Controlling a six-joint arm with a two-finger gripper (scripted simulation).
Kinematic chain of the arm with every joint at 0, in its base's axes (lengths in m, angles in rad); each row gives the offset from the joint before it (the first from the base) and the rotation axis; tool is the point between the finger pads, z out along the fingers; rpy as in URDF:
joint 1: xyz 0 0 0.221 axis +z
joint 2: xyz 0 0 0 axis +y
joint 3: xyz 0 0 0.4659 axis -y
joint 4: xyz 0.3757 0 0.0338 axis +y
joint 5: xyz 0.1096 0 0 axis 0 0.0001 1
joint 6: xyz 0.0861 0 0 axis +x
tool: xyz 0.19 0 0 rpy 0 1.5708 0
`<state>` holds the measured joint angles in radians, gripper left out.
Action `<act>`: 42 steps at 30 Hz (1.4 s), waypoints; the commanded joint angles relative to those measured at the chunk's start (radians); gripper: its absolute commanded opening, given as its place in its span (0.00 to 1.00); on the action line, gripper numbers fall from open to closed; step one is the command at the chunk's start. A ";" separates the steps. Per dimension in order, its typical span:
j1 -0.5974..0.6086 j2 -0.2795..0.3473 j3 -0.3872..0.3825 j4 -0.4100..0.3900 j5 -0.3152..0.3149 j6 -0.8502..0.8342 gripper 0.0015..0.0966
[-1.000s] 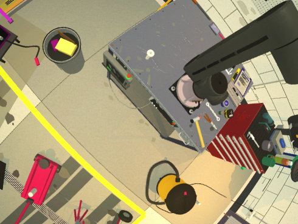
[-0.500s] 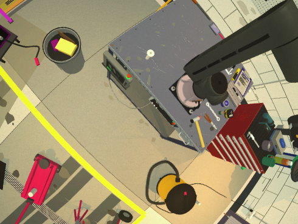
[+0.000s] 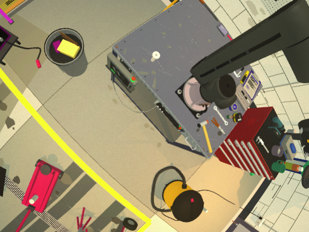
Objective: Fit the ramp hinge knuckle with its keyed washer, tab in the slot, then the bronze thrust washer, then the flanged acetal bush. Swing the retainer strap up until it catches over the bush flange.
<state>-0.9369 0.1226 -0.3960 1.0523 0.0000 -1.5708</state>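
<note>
My gripper is out of view past the right edge; the dark arm rises from its own base, the black-framed pale round part [image 3: 193,97] on the near right of the grey bench. The fingers are out of view, and I cannot tell whether they hold a part. A white flanged bush [image 3: 154,55] stands upright and alone near the middle of the bench top. The knuckle, the washers and the retainer strap are out of sight.
The grey bench [image 3: 176,63] carries a yellow-handled hammer [image 3: 205,134], a spanner [image 3: 220,115] and pliers by its near right corner. A red tool cabinet [image 3: 249,142] stands against that corner. A yellow vacuum [image 3: 181,201] and a grey bin [image 3: 64,47] sit on the floor.
</note>
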 commanded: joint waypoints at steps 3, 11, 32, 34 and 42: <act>0.000 0.005 -0.009 -0.016 0.000 0.000 0.07; 0.000 0.015 -0.028 -0.046 0.000 0.000 0.07; 0.000 0.019 -0.035 -0.056 0.000 0.000 0.07; 0.000 0.019 -0.035 -0.056 0.000 0.000 0.07; 0.000 0.019 -0.035 -0.056 0.000 0.000 0.07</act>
<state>-0.9369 0.1427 -0.4318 0.9963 0.0000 -1.5708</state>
